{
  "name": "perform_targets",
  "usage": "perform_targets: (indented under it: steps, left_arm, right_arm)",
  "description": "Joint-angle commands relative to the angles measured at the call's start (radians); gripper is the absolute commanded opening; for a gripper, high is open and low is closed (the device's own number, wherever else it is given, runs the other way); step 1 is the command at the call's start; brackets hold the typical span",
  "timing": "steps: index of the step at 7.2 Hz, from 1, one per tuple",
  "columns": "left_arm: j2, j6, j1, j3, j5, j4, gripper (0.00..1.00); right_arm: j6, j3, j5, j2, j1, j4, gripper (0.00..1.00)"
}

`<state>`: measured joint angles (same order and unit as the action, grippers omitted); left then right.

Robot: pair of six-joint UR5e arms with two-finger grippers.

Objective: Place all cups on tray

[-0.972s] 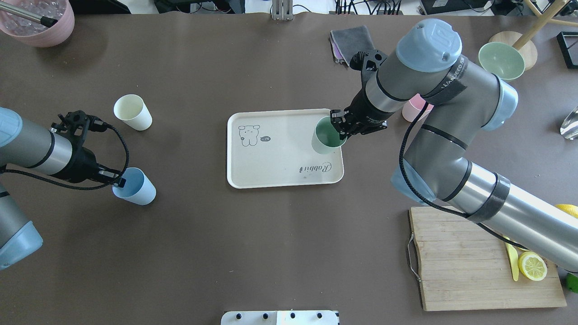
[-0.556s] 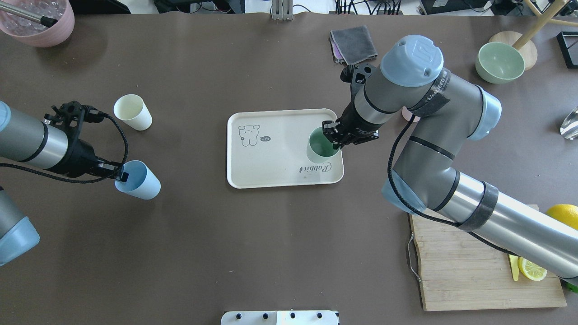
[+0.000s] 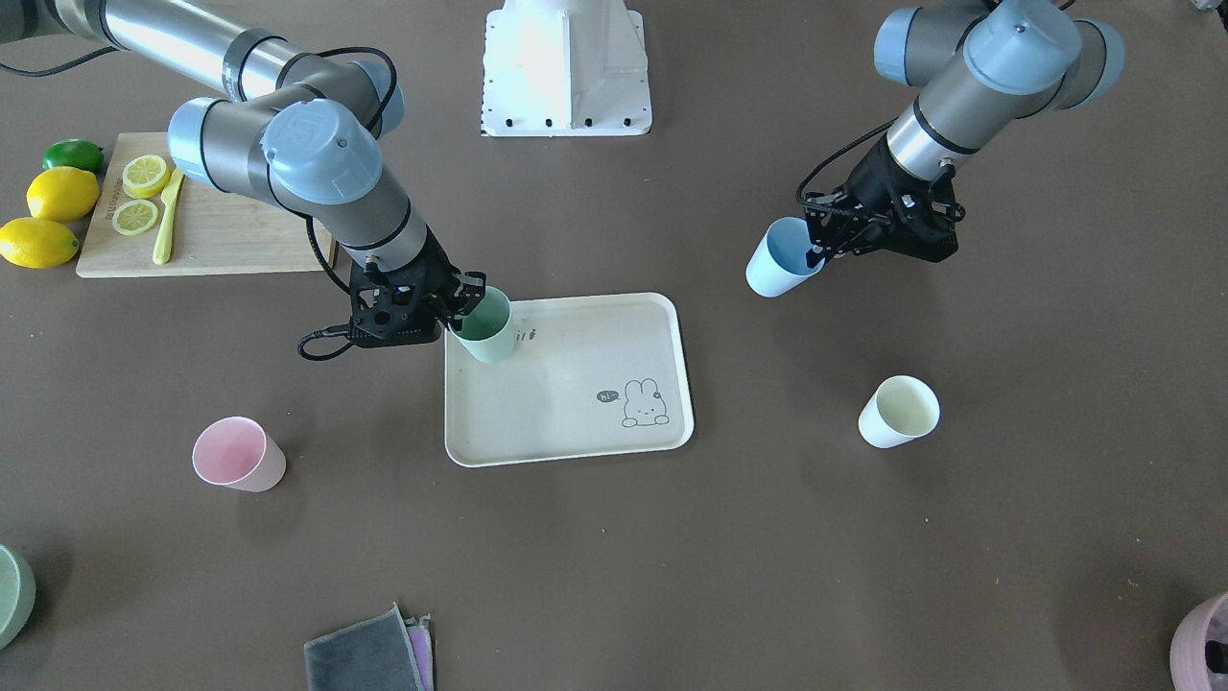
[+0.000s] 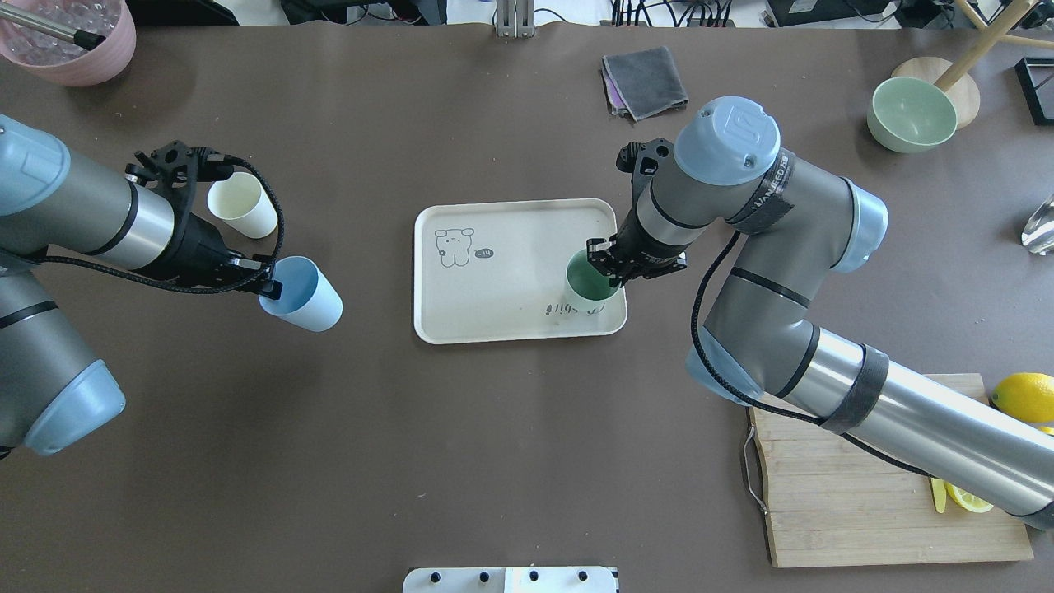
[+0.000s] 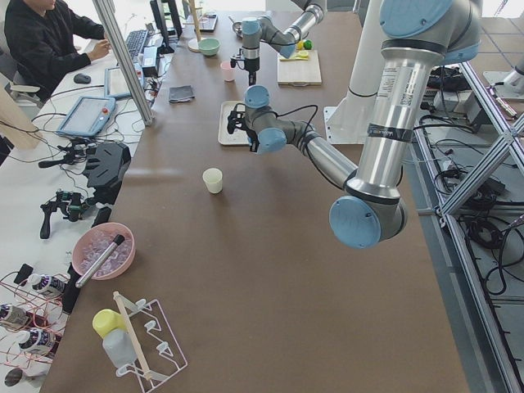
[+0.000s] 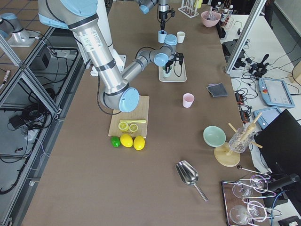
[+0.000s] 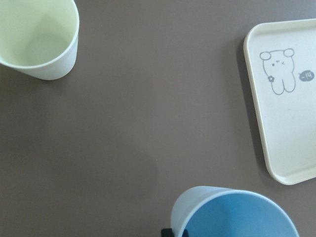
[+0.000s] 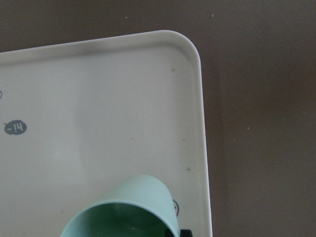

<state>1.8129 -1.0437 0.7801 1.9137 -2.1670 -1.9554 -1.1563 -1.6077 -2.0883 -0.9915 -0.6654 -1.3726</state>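
Observation:
The cream tray lies mid-table, and shows in the front view. My right gripper is shut on the rim of the sage green cup, holding it tilted low over the tray's near right corner, by the lettering. My left gripper is shut on the rim of the light blue cup, held tilted above the table left of the tray. The cream-yellow cup stands on the table at the far left. The pink cup stands right of the tray, hidden by my right arm in the overhead view.
A wooden cutting board with lemon slices and a knife lies at the near right. A grey cloth and a green bowl sit at the far right. A pink bowl sits in the far left corner.
My right gripper carried the green cup nearer and lower over the tray's near right corner. My left gripper moved the blue cup to the right, toward the tray.

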Motion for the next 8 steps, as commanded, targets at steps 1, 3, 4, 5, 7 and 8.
perform_targets:
  steps: [1,3,4,5,7,8]
  left_arm:
    - [0.119,-0.097,-0.010,-0.002,0.012,0.085,0.00]
    - [0.205,-0.134,-0.072,-0.024,0.077,0.148,0.00]
    - [0.260,-0.147,-0.100,-0.071,0.104,0.150,0.00]
    - [0.305,-0.174,-0.104,-0.121,0.107,0.148,0.00]
    - [0.336,-0.177,-0.149,-0.156,0.168,0.148,0.00]
    - [0.380,-0.188,-0.151,-0.210,0.176,0.148,0.00]
  right_arm:
    - [-0.002,0.035,0.002,0.007,0.001,0.003,0.64]
    - [-0.063,0.025,-0.004,0.023,-0.034,0.000,1.00]
    - [-0.065,0.003,-0.043,0.024,-0.069,-0.009,1.00]
    - [-0.065,-0.007,-0.103,0.024,-0.118,-0.011,1.00]
    - [-0.048,-0.026,-0.177,0.011,-0.205,-0.013,1.00]
    - [-0.046,-0.031,-0.189,0.004,-0.250,-0.014,1.00]
